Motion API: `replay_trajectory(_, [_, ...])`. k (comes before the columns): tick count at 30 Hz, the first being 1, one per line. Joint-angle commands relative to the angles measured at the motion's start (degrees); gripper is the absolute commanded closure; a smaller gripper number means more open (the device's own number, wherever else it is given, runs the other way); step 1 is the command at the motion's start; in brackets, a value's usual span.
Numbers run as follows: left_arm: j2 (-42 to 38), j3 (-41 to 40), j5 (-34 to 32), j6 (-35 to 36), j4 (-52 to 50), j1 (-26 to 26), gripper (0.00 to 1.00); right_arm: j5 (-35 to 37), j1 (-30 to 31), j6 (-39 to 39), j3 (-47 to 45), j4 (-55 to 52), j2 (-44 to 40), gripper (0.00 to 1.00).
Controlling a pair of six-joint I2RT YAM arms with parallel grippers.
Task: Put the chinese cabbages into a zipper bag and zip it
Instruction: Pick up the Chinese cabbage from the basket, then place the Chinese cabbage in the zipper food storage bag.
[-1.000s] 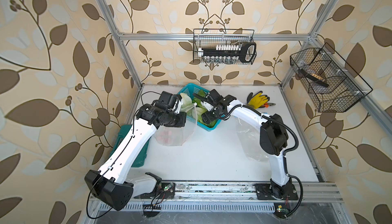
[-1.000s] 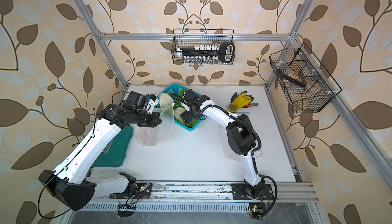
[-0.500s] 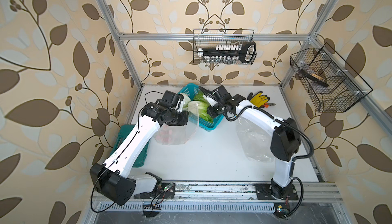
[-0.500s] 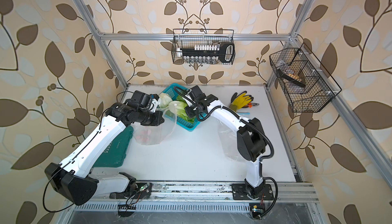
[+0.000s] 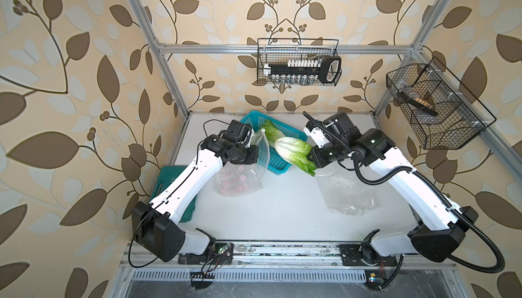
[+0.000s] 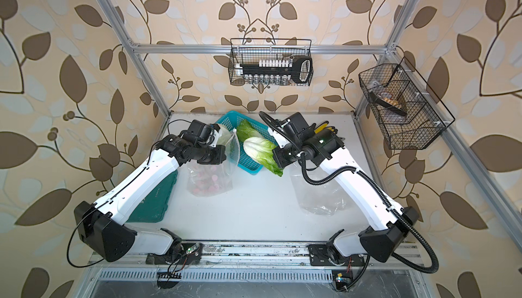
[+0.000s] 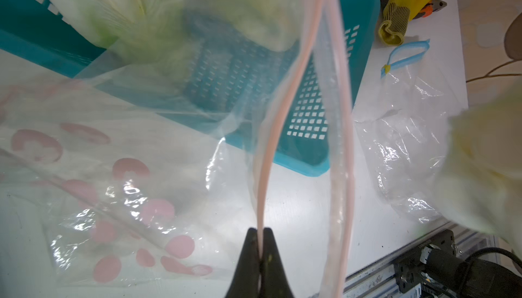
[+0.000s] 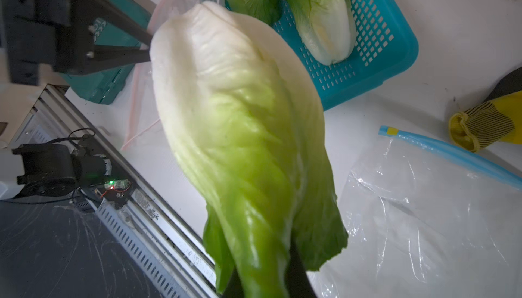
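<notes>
— Green cabbage (image 5: 292,149) leaves, in both top views, clamped in the right end effector (image 5: 311,160); stalk toward the zipper bag (image 5: 240,182).
— Left wrist: left end effector (image 7: 261,235) pinched shut on its pink rim.
— Right wrist: two more cabbages (image 8: 322,19) in the basket (image 8: 375,22).

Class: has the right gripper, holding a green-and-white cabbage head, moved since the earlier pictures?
Yes. The right gripper has pulled back from over the teal plastic basket to beside it, carrying the cabbage head.

right pincer (image 8: 267,282) clamped, cabbage (image 5: 292,149) lifted — clear of basket (image 5: 279,169)
</notes>
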Motion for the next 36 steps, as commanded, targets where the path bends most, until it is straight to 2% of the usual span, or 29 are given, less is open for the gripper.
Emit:
replay_trajectory(1, [0.9,0.7,-0.9,-1.4,2.0,-2.5,1.00,-4.6,2.7,1.0,5.8,-4.7,0.9,0.94])
replay_trajectory(5, [0.4,-0.1,-0.7,-2.4,3.2,-3.9,1.00,-10.6,3.3,3.5,1.9,0.3,2.6,0.94])
replay_trajectory(9, [-2.5,-0.4,-1.8,-2.9,2.9,-3.9,1.00,-11.7,1.9,5.1,-4.4,6.3,5.3,0.96])
replay_trajectory(11, [-4.5,-0.7,-2.1,-2.7,2.7,-3.8,1.00,-14.4,1.1,6.3,-8.0,10.5,6.0,0.97])
replay_trajectory(18, [-7.6,-1.3,-1.5,-2.4,3.4,-3.9,1.00,-17.9,0.9,8.3,-12.8,15.8,7.9,0.98])
replay_trajectory(22, [-7.0,-0.5,0.9,-0.6,3.3,-4.3,1.00,-15.5,0.9,8.4,-11.8,13.2,8.4,1.00])
replay_trajectory(27, [-3.0,3.9,0.9,3.7,0.6,-11.4,1.00,-14.0,3.4,8.2,-4.0,7.7,11.5,1.00])
replay_trajectory(31, [-3.4,3.5,2.6,4.4,0.9,-13.2,1.00,-23.6,2.3,11.8,-3.0,12.8,11.0,1.00])
replay_trajectory(36, [-8.2,-0.3,4.7,5.5,1.5,-13.1,1.00,-39.8,-4.6,18.5,-8.9,22.4,10.0,1.00])
